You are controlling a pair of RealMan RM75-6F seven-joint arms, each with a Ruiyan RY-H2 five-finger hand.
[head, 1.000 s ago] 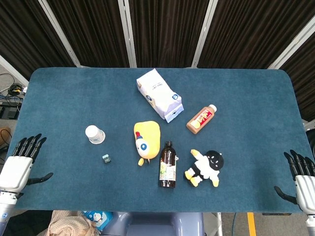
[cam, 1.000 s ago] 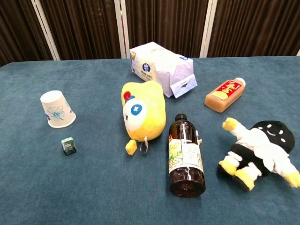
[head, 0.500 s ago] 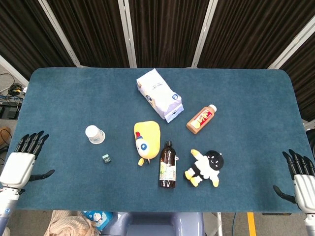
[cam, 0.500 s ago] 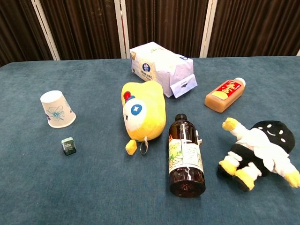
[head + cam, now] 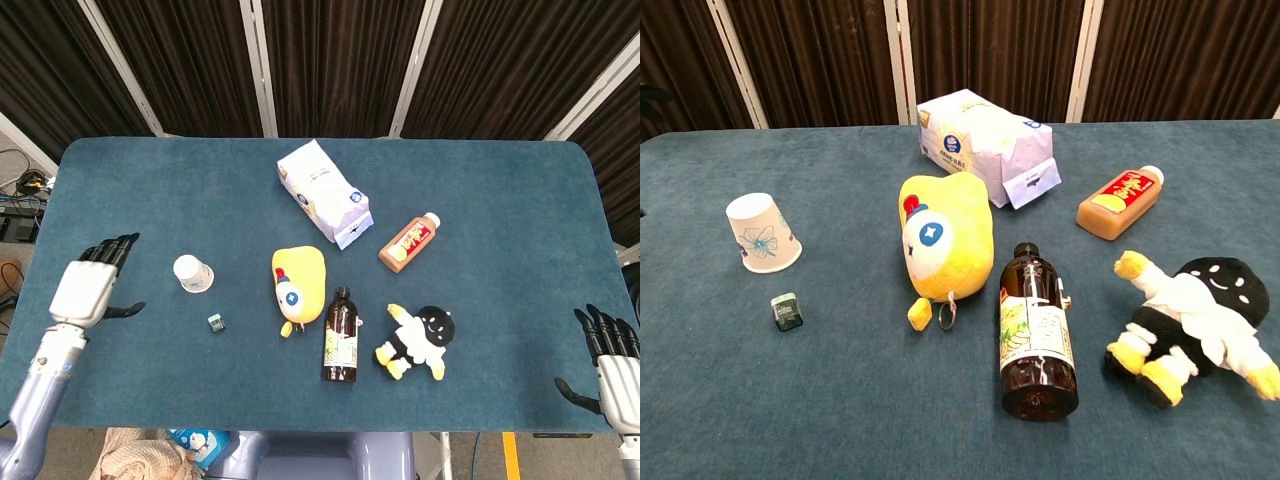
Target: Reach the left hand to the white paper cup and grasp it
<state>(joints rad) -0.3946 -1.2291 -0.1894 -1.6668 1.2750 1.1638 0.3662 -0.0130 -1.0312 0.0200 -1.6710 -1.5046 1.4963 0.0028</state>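
Note:
The white paper cup [image 5: 193, 273] stands upside down on the blue table, left of centre; in the chest view the cup [image 5: 763, 233] shows a blue flower print. My left hand [image 5: 93, 285] hovers to the left of the cup with its fingers spread and holds nothing. A gap of bare cloth separates it from the cup. My right hand [image 5: 611, 361] stays at the table's near right corner, fingers apart and empty. Neither hand shows clearly in the chest view.
A small green block [image 5: 215, 322] lies just in front of the cup. A yellow plush [image 5: 298, 287], a dark bottle [image 5: 341, 334], a black-and-white plush [image 5: 420, 341], an orange drink bottle [image 5: 409, 241] and a white carton [image 5: 323, 192] fill the table's [image 5: 120, 190] middle.
My left hand has travelled from the near left corner forward and right toward the cup. The right hand has barely moved.

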